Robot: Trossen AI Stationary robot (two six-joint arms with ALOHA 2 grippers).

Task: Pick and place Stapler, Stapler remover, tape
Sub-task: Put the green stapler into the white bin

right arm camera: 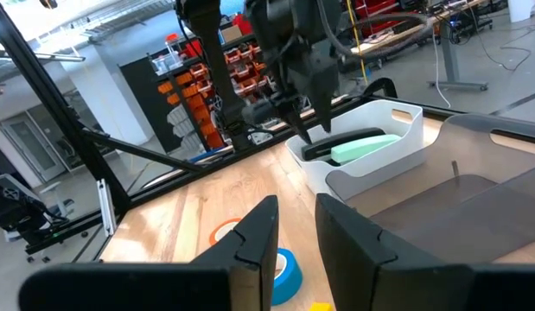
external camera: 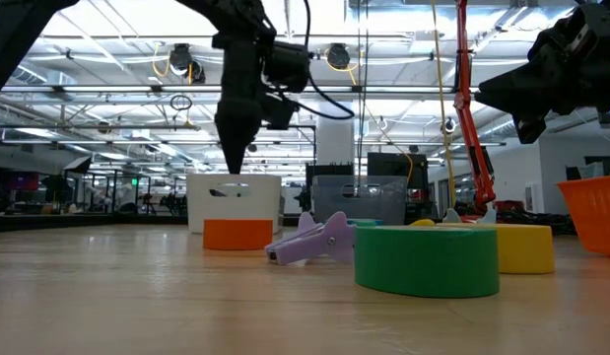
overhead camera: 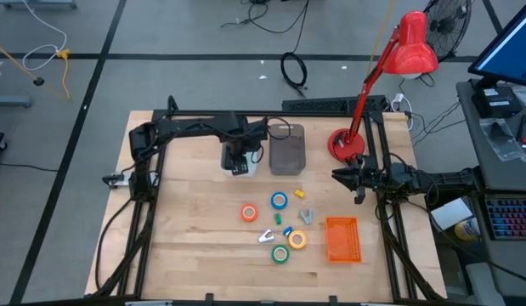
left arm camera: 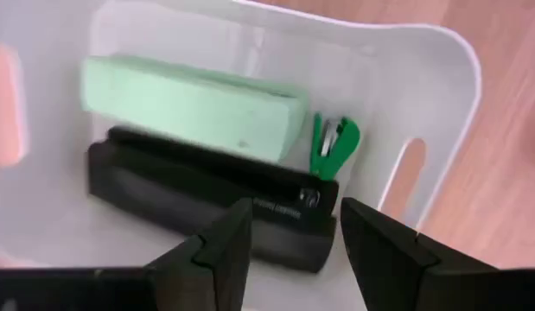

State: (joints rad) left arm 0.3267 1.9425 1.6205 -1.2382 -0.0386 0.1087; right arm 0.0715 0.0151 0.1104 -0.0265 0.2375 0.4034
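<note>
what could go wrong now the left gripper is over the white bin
The left gripper hangs open just above the black stapler in the white bin; lifting off-centre could clip the bin wall. The tape rolls and purple remover lie close together, so a later pick may nudge neighbours.

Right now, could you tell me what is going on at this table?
The left gripper hangs open over the white bin, which holds a black stapler, a pale green stapler and a green staple remover. The right gripper waits beside the grey bin. Tape rolls lie on the table.
</note>
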